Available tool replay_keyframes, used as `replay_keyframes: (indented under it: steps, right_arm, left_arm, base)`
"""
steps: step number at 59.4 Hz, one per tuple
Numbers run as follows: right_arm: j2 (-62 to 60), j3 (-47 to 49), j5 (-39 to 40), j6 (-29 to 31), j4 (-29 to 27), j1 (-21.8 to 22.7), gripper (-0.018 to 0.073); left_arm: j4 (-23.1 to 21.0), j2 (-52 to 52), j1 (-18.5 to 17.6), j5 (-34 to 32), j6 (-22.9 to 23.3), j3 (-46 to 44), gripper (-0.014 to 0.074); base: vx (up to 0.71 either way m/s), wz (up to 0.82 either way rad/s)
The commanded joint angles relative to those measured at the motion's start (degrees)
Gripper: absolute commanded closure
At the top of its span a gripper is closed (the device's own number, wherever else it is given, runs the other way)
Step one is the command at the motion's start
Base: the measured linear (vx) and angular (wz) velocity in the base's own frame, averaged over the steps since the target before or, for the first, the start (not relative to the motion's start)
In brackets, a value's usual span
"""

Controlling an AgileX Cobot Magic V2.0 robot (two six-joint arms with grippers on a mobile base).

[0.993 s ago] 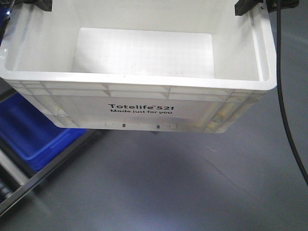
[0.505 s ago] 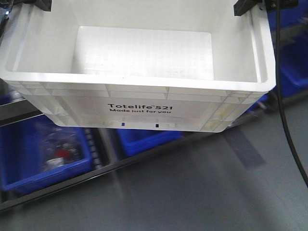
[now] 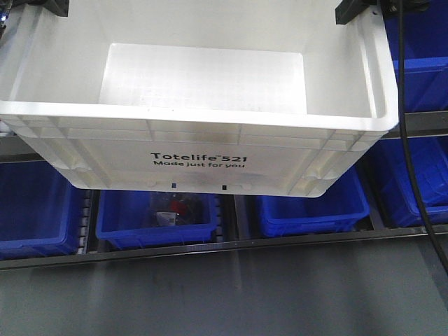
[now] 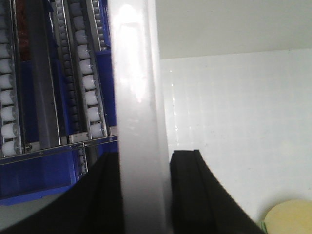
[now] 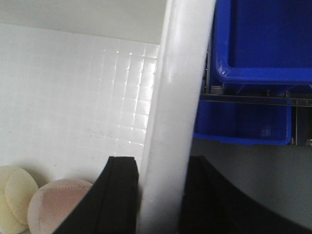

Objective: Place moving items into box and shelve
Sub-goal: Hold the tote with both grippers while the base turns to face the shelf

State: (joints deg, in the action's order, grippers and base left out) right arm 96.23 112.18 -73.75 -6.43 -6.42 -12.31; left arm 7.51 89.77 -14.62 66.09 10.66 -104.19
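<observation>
Left gripper (image 4: 145,161), right gripper (image 5: 161,163) still clamp box (image 3: 203,143) (blue bins (image 3: 311,210) now level behind).

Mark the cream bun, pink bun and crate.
cream bun (image 5: 14,197), right wrist view, its rounded top.
pink bun (image 5: 54,204), right wrist view, its pink panel.
crate (image 3: 196,116), front view, its labelled side's rim.

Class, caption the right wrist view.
Right gripper clamps the white crate wall; cream bun and pink bun inside, blue bins outside.
</observation>
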Motion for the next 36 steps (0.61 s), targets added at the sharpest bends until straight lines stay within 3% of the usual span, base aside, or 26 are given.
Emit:
replay_keyframes:
  steps: [1, 36]
  right_arm:
    - [-3.9, 2.3, 0.3, 1.0, 3.5, 0.9, 0.0564]
    - [-3.9, 2.3, 0.3, 1.0, 3.4, 0.9, 0.0564]
  left_arm:
    - [4.4, -3.3, 0.3, -6.1, -0.1, -2.0, 0.0594]
    - [4.4, -3.3, 0.3, -6.1, -0.1, -2.0, 0.0594]
  base:
    - [0.03, 0.22]
    - [0.03, 0.19]
